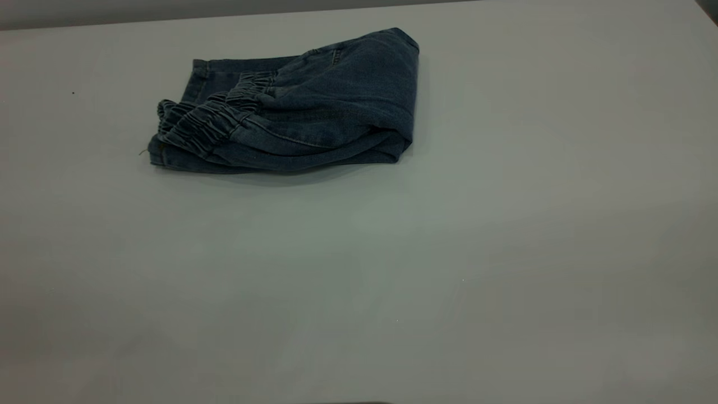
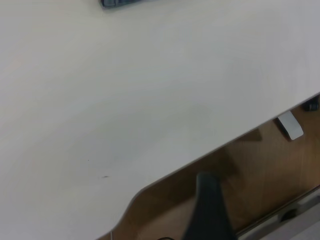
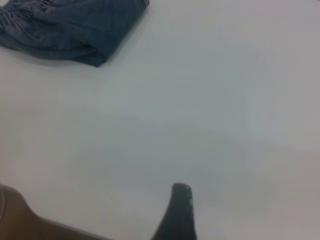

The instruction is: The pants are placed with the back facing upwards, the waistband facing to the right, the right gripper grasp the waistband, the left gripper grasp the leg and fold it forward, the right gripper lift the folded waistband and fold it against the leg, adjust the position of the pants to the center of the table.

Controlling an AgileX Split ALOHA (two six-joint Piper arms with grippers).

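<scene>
pants (image 1: 303,106) folded in a bundle on counter (image 1: 505,252), waistband (image 1: 207,123) on top; both claws back at the counter edge, well apart from them, can't tell their opening

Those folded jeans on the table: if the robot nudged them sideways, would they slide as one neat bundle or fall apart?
The jeans would probably sag and shift, since the denim layers lie loosely stacked. The gathered elastic waistband on top looks likely to slip off first. The smooth table should let the bottom layer slide easily.
</scene>
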